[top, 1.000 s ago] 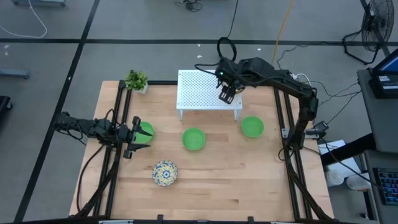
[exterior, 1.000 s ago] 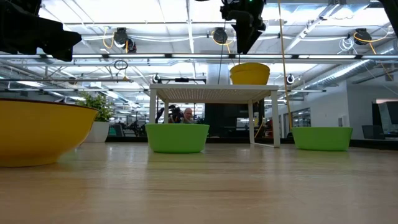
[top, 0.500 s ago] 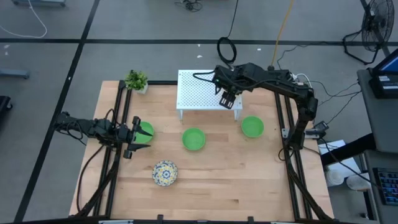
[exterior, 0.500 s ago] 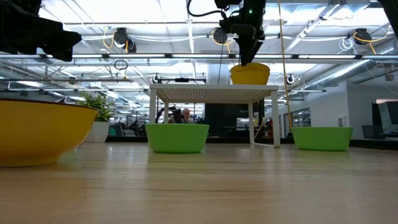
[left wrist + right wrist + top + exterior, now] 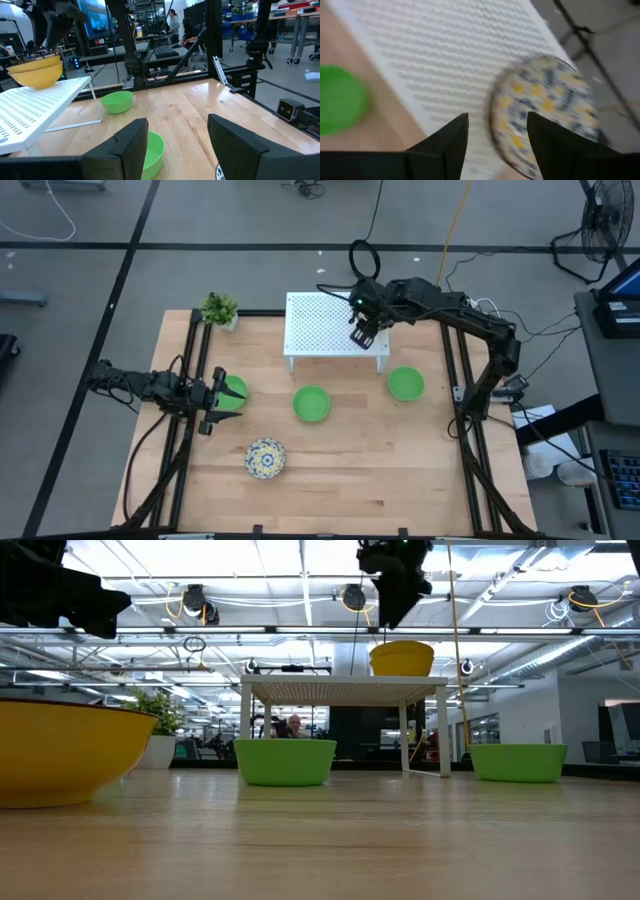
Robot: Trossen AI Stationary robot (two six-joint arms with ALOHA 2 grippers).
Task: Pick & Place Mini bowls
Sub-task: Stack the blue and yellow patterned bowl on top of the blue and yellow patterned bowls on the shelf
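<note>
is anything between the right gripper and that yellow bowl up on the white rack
Nothing visible. The right gripper hangs open just above the yellow floral bowl on the white perforated rack, with only air between them.

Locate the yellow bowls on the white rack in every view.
High view: hidden under the right gripper.
Low view: yellow bowls on the white rack.
Left wrist view: stacked pair at the rack's far end.
Right wrist view: floral inside, ahead of the fingers.
Shared landmark: the rack.
</note>
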